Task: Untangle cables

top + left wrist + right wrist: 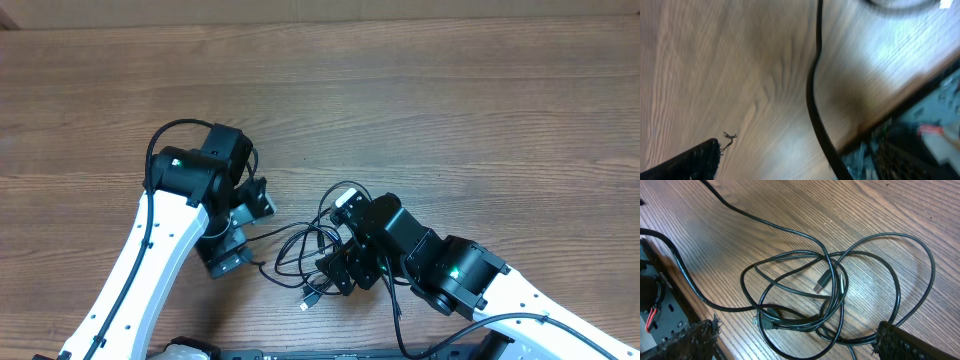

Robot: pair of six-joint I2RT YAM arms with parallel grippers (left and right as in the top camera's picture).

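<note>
Black cables [841, 287] looped flat on wood table [865, 210], plug [821, 284] pointing lower-left

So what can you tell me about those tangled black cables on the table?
The cables are thin, black and rubbery-looking, lying flat on the wooden table in a messy pile of overlapping loops that cross in the middle. A small metal-tipped plug lies inside the loops, and another plug end sits at the pile's edge. One strand trails away. A loop runs right up to a finger of the open right gripper; whether they touch is unclear.
</note>
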